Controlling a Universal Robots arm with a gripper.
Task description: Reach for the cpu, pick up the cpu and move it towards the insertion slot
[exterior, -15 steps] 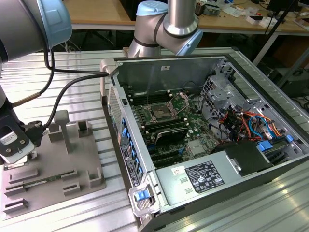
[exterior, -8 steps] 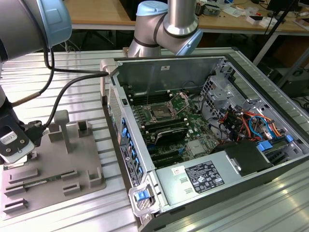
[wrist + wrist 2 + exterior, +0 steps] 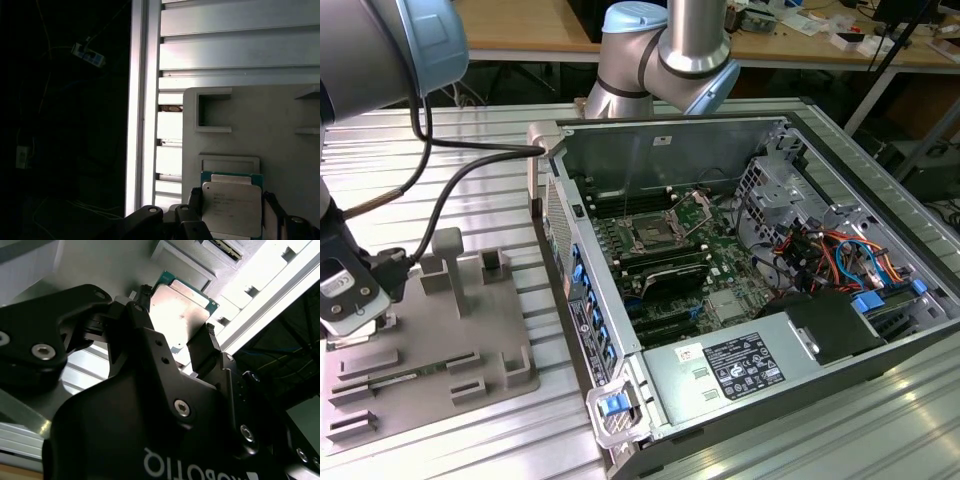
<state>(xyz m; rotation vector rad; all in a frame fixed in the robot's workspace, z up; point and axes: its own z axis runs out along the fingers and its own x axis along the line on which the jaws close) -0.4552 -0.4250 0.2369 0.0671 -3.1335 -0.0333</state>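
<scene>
The cpu (image 3: pixel 181 307) is a silvery square chip with a thin green rim, seen in both wrist views over the grey tray (image 3: pixel 280 130). My gripper (image 3: pixel 177 315) has a black finger against each of two opposite edges of the cpu (image 3: pixel 231 210) and is shut on it. In the exterior view the gripper (image 3: pixel 355 325) is low over the tray (image 3: pixel 470 330) at that view's far left. The insertion slot (image 3: pixel 650 235), a shiny metal-framed socket, sits on the motherboard inside the open computer case, well to the exterior view's right of the gripper.
The open case (image 3: pixel 740 250) has upright metal walls, cables and a silvery power supply (image 3: pixel 740 365). The grey tray carries raised blocks (image 3: pixel 450 265) and several recesses. Everything rests on a ribbed aluminium table (image 3: pixel 880 430). A black cable (image 3: pixel 450 190) runs from the arm.
</scene>
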